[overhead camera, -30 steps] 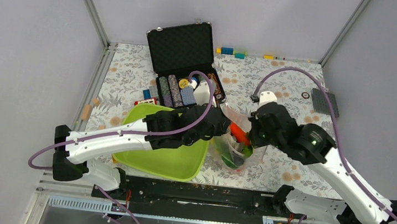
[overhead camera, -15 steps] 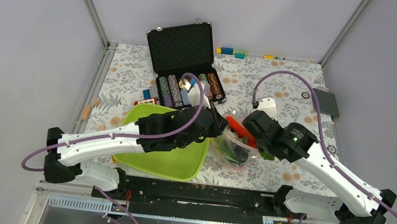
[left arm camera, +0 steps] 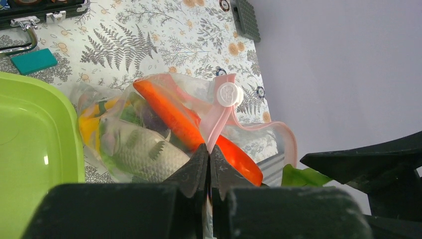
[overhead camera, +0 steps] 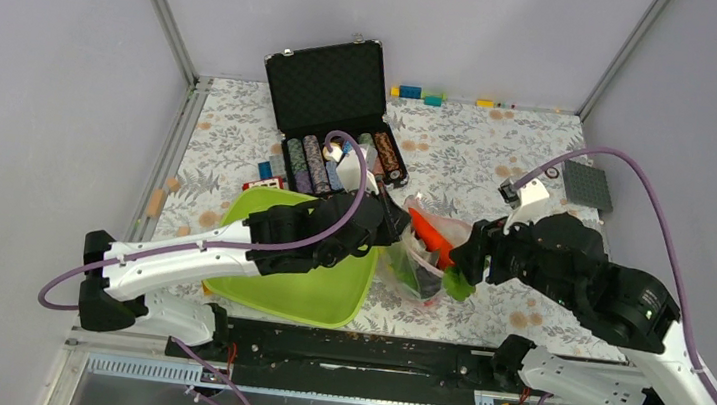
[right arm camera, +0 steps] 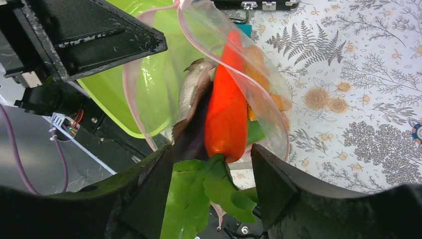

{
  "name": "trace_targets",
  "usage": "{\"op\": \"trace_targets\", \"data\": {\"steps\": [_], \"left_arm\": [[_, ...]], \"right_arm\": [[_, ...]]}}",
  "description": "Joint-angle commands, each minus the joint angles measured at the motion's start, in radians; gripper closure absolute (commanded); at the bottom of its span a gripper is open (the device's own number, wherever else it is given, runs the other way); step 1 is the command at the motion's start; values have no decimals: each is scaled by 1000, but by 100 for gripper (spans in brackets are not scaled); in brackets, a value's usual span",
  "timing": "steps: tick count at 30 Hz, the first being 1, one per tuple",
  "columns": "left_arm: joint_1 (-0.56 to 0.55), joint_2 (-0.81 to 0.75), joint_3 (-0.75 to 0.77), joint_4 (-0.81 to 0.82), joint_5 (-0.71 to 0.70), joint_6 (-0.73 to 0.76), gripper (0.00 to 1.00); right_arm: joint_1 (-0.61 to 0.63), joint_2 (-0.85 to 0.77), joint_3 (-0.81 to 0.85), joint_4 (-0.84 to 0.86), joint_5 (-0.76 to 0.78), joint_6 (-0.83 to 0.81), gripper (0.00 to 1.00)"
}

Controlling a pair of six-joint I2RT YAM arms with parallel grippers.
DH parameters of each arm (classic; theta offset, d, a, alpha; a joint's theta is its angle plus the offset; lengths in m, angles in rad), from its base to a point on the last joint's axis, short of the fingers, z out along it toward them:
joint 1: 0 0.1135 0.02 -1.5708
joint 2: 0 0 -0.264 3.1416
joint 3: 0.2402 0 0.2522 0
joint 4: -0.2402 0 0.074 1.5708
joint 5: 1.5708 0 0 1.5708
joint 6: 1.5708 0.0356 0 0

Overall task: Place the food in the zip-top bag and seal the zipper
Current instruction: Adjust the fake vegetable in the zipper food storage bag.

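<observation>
The top external camera hung above and behind the arm bases, facing 12 o'clock and downward, far enough back to take in the whole desk (overhead camera: 502,142) out to the open case (overhead camera: 332,84) by the back wall. The left wrist camera sat low and close behind the left claw (left arm camera: 209,152), looking along its fingers at the zip-top bag (left arm camera: 149,124), which filled the middle of that view, with the tray (left arm camera: 35,129) entering at 9 o'clock. The right wrist camera looked out past the right claw (right arm camera: 213,149), equally close, meeting the bag from the opposite side. All three views shared the bag and its carrot (right arm camera: 226,109).
</observation>
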Motion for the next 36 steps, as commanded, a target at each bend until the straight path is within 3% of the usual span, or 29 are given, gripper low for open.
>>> {"op": "trace_targets", "data": {"steps": [1, 8, 13, 16, 24, 30, 33, 36], "left_arm": [[2, -41, 14, 123, -43, 20, 100], [2, -35, 17, 126, -37, 33, 100], [2, -33, 16, 132, -34, 42, 100], [2, -34, 15, 134, -28, 48, 100], [3, -45, -9, 161, 13, 61, 100], [2, -48, -22, 173, 54, 60, 100], [2, -41, -23, 184, 82, 55, 100], [2, -33, -19, 190, 101, 53, 100]], "right_arm": [[2, -36, 16, 30, -24, 10, 34], [2, -106, -23, 10, -296, -154, 31], [2, 6, 18, -120, -224, -155, 36], [2, 67, 25, -166, -95, -112, 40], [3, 199, 7, -172, 112, 36, 77], [4, 281, -85, -131, 245, 186, 83], [4, 295, -156, -70, 334, 275, 90], [4, 273, -236, 39, 378, 333, 89]]}}
